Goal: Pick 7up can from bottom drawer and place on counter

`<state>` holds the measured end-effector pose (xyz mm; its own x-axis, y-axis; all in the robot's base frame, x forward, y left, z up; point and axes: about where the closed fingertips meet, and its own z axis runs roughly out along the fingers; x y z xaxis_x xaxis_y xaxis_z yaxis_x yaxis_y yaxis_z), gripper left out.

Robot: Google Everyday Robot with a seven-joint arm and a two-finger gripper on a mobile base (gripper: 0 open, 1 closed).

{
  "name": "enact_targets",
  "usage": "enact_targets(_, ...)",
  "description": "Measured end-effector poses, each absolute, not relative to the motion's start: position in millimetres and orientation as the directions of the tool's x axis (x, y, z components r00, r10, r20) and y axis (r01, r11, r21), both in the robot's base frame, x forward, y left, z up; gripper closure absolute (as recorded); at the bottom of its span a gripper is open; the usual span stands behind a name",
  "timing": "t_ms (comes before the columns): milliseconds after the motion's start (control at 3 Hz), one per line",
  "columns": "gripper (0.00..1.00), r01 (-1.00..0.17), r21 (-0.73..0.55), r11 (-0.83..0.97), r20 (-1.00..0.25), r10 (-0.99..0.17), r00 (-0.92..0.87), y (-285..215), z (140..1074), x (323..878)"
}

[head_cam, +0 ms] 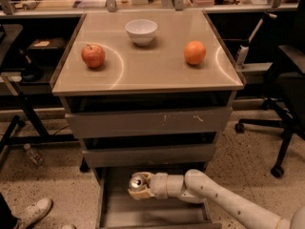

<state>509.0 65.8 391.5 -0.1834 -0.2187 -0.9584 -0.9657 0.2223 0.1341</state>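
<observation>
Tool (pixel 139 189) grips 7up can (pixel 138 181) over bottom drawer (pixel 152 214), arm stretched low.

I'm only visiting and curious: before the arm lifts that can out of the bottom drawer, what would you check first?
1. Gripper shut on the 7up can, raised off the drawer's floor: ok.
2. Can upright: ok, lid faces up.
3. Bottom drawer pulled open: ok.
4. Free spot on the counter: ok, bare between apple and orange, in front of the bowl.
5. Room to rise past the upper drawer fronts: cannot tell.
</observation>
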Motion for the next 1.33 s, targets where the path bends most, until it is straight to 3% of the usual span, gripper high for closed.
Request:
enact_targets(667,1.0,-0.97,0.122,0.212,-0.96,-0.223,-0.169,69,406,510)
enact_targets(1333,1.0,-0.976,0.058,0.212,-0.968,-0.227,-0.107,87,507,511)
